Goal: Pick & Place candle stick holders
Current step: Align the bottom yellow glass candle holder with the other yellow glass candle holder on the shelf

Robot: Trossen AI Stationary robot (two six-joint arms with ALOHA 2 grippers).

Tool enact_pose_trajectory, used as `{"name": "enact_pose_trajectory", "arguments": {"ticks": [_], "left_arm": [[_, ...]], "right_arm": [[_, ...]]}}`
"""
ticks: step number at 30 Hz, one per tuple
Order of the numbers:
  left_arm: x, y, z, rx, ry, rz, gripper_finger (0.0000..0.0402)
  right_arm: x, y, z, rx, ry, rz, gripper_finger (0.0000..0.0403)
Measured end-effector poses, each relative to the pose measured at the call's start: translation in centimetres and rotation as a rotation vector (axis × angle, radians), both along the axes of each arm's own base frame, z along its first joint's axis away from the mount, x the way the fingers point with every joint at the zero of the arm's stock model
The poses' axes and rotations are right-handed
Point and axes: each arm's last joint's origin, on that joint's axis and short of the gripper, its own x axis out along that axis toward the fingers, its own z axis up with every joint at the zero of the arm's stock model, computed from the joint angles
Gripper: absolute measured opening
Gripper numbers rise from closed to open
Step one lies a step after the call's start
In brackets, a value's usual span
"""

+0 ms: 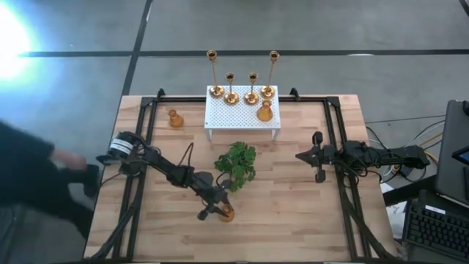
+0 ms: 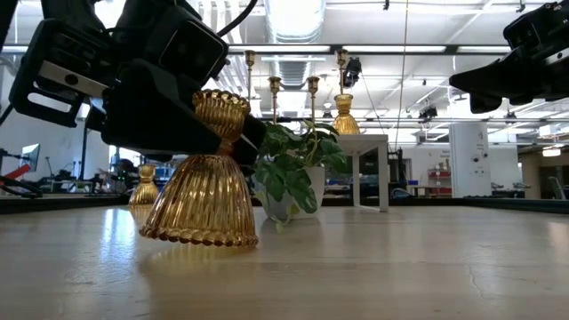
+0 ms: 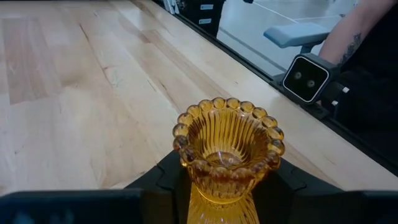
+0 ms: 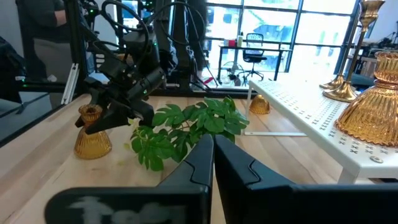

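Observation:
My left gripper [image 1: 218,210] is near the table's front middle, shut on a squat ribbed amber-gold candle stick holder [image 2: 204,191]. A second squat holder [image 1: 176,119] stands on the table at the far left. A third squat holder [image 1: 264,111] stands on the white perforated stand [image 1: 242,125], with two tall stems [image 1: 213,73] [image 1: 272,72] and two shorter stems [image 1: 230,89] [image 1: 252,88] behind it. My right gripper [image 1: 300,155] hovers shut and empty over the table's right side. My left gripper pinches the holder's narrow neck [image 3: 205,190], just under its beaded cup [image 3: 227,134], between the two fingers [image 3: 163,180]. The fingers come slanting down from the table's left and far side. The holder is tilted, and its flared base rim [image 2: 200,238] is at the tabletop.
A green leafy plant [image 1: 236,165] in a white pot stands mid-table, just beyond the held holder. A black frame rail [image 1: 333,147] runs along the table's sides. A person's sleeve and hand [image 1: 66,158] show off the table's left edge.

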Motion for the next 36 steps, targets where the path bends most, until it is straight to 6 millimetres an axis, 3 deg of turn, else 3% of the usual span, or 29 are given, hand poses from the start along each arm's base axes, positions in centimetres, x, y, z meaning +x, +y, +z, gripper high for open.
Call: {"name": "enact_pose_trajectory", "arguments": {"ticks": [14,26,36], "left_arm": [[-0.3,0.1,2.0,-0.101,0.017,0.033,0.0129],[-2.1,0.8,7.6,-0.106,-0.059,0.040,0.0129],[-3.2,2.3,11.6,-0.002,-0.106,0.187,0.0129]], "right_arm": [[0.0,0.0,0.0,0.000,0.000,0.000,0.0009],[0.0,0.0,0.0,0.000,0.000,0.000,0.0009],[0.0,0.0,0.0,0.000,0.000,0.000,0.0009]]}}
